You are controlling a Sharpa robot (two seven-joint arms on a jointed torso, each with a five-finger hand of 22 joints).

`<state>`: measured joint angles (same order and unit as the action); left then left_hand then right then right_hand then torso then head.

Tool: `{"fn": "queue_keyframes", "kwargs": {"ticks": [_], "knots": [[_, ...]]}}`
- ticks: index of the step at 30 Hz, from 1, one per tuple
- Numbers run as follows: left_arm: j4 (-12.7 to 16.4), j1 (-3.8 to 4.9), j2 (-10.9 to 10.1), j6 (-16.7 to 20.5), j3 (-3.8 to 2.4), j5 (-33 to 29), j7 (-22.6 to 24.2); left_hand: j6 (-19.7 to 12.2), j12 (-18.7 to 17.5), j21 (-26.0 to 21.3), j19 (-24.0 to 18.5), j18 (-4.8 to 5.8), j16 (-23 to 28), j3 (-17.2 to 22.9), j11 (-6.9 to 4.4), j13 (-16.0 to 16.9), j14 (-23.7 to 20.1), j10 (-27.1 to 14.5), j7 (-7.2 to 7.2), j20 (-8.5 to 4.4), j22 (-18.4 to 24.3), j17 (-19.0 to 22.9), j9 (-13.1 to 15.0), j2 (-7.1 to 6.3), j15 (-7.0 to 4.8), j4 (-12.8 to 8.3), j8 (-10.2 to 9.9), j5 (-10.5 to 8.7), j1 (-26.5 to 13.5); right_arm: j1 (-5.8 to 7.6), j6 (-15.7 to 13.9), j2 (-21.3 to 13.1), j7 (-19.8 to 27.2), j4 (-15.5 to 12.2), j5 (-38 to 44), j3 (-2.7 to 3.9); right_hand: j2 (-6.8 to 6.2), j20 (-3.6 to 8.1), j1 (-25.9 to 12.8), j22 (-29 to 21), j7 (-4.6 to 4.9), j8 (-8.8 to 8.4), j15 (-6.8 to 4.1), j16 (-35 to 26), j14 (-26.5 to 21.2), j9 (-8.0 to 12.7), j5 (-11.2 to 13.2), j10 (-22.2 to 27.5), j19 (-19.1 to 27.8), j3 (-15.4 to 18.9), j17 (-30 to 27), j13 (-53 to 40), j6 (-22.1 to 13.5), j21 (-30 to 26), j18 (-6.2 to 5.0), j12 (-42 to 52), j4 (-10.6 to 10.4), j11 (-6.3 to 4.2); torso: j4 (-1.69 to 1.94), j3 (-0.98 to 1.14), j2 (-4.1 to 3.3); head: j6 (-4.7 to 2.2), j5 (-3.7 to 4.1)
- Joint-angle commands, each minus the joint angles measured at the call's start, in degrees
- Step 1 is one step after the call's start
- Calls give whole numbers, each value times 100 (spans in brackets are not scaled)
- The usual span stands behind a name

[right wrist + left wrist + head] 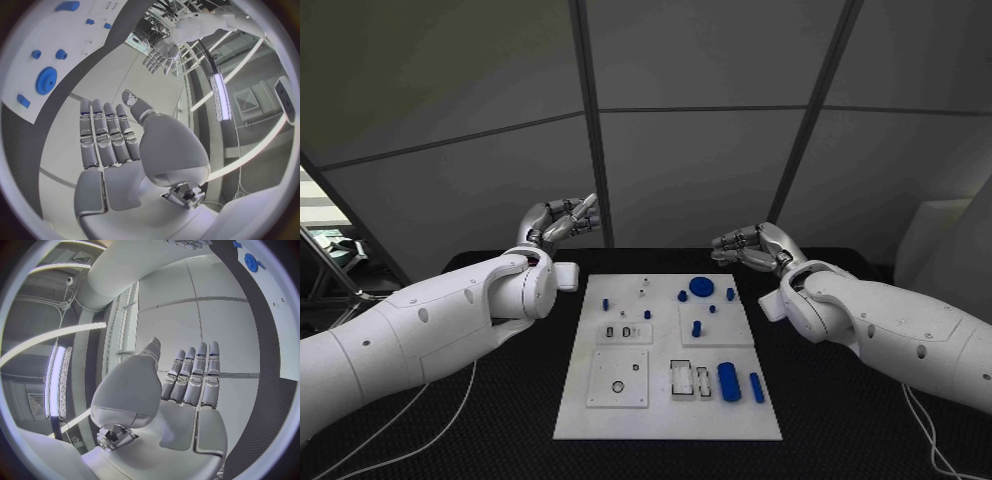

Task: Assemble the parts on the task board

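Fingers of the left robot hand [560, 221] stand apart and hold nothing; it hangs raised above the far left of the black table [502, 440], palm bare in its wrist view, fingers [194, 375] stretched side by side with the thumb off to one side. Just to the inner side of this robot hand, and nearer the robot, lies the white task board [668, 420], flat on the table between the two arms. On the board, the recesses nearest the left robot hand are mostly pale, with small dark rings and slots, though their detail is too small to tell. Farther across, toward the right robot hand, sit the blue parts: a round disc [701, 287] at the far end, small blue pegs [697, 328] beside and below it, and a long blue cylinder [728, 381] with a slimmer blue bar [756, 387] just beside it at the near end. The right robot hand [751, 246] hovers above the table past the board's far right corner, touching nothing, its fingers [103, 132] loosely apart and lightly bent in the head view, straight in its wrist view, where the disc [46, 80] appears beyond the fingertips.
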<state>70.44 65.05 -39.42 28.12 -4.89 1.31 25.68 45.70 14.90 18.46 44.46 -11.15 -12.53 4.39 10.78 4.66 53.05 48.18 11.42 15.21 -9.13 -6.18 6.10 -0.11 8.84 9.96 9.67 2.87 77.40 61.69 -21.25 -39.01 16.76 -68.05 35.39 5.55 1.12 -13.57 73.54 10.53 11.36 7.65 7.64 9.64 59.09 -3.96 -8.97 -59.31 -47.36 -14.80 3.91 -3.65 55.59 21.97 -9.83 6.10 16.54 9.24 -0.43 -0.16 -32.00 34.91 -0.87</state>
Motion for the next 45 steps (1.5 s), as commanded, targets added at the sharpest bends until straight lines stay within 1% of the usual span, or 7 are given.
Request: {"fn": "queue_keyframes", "kwargs": {"ticks": [1,7,17,27,29,35,45], "knots": [[146,13,-101,-221,-6,63,-7,197,66,83,169,57,-16,-21,-39,2,232,279,118,-44,-13,-22,25,36,-39,-56,48,21,58,75,-36,1,-41,15,1279,6,-55,30,12,17,-16,-46,-31,-26,95,14,-27,-108,-77,-69,-8,5,75,64,-58,-68,4,-22,7,9,-95,-2,8],[644,15,-437,-297,-6,98,-78,523,73,183,408,60,35,-105,-148,-39,615,740,55,-147,-2,-74,54,118,-144,-116,54,23,71,328,228,35,-392,68,2316,6,-185,152,67,172,-37,-158,-129,-58,367,17,0,-275,-403,-162,10,2,195,427,-63,-222,5,-60,53,7,-247,-53,57],[1678,11,-928,-393,-3,81,-133,540,-34,210,484,70,139,-181,-143,-79,648,761,49,-164,14,-82,42,83,-146,-166,-26,21,73,691,675,120,-1203,-70,4073,6,-408,540,124,841,-169,-277,-520,312,1601,14,16,-647,-993,-215,232,1,472,1660,-70,-257,2,-264,146,-4,-576,-160,146],[2228,-12,-1071,-456,-1,63,-157,542,-141,180,459,83,312,-241,-118,-90,524,744,61,-139,54,-59,33,93,-101,-207,-101,21,65,811,1151,241,-1879,-136,5317,6,-565,773,-47,1419,-255,-395,-796,1202,2701,19,43,-646,-1593,-287,895,-5,525,2731,-57,-253,-6,-388,291,-17,-866,-196,271],[2284,-17,-1091,-471,-1,62,-160,543,-150,177,454,84,326,-246,-116,-90,515,742,62,-136,58,-58,32,95,-98,-209,-107,21,62,816,1202,262,-1947,-138,5447,6,-607,789,-99,1628,-246,-400,-792,1486,2722,22,55,-615,-1652,-301,1098,-2,515,2945,-49,-263,-13,-396,305,-21,-903,-203,293],[2437,-26,-1146,-523,-1,62,-174,540,-162,172,448,84,341,-252,-112,-91,507,737,65,-133,63,-57,31,99,-94,-212,-117,21,59,823,1442,300,-2091,-169,5695,5,-607,758,-197,3692,-254,-399,-754,2594,2700,21,50,-566,-2391,-430,1851,-6,516,4451,247,-263,-15,-396,329,-24,-1001,-205,334],[2493,-28,-1141,-600,-2,62,-212,532,-183,166,441,84,361,-265,-105,-92,501,727,77,-129,71,-57,28,102,-89,-216,-134,21,49,826,1682,365,-2100,-153,5751,4,-585,719,-277,4499,-255,-398,-732,3440,2534,20,46,-572,-2575,-509,2556,-10,522,5043,355,-260,-18,-379,350,-23,-1075,-205,359]]}}
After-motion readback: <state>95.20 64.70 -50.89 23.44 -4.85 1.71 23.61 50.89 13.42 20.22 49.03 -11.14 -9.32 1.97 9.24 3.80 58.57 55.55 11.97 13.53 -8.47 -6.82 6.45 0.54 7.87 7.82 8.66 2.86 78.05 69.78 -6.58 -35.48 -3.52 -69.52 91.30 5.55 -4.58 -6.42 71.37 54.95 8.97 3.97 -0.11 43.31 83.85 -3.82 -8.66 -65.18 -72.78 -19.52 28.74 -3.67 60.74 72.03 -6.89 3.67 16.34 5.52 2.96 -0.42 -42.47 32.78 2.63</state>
